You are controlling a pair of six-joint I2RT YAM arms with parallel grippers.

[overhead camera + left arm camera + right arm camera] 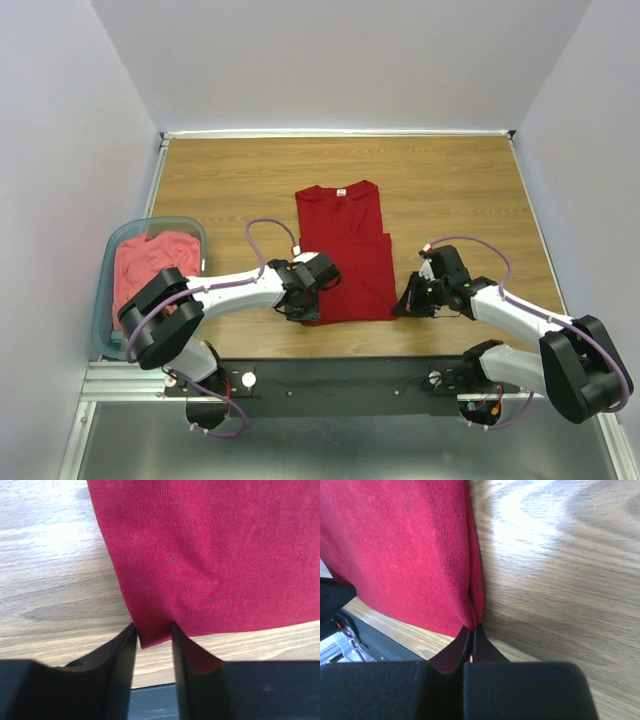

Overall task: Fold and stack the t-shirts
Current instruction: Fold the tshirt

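The deep crimson t-shirt (pixel 345 255) lies flat on the wooden table, sleeves folded in, its white neck label (pixel 341 191) at the far end. My left gripper (pixel 306 312) is low at its near left corner. In the left wrist view the left gripper (pixel 154 630) is open, and the crimson t-shirt's (pixel 215 555) corner tip lies between the fingers. My right gripper (pixel 404 304) is at the near right corner. The right wrist view shows the right gripper (pixel 471 629) shut on the crimson t-shirt's (pixel 405 550) pinched edge. The coral-pink t-shirt (pixel 150 265) lies crumpled in the tub.
The translucent blue-grey tub (pixel 103 300) stands at the table's left edge beside the left arm. Bare wood (pixel 450 190) surrounds the shirt. The black base rail (pixel 340 375) runs along the near edge.
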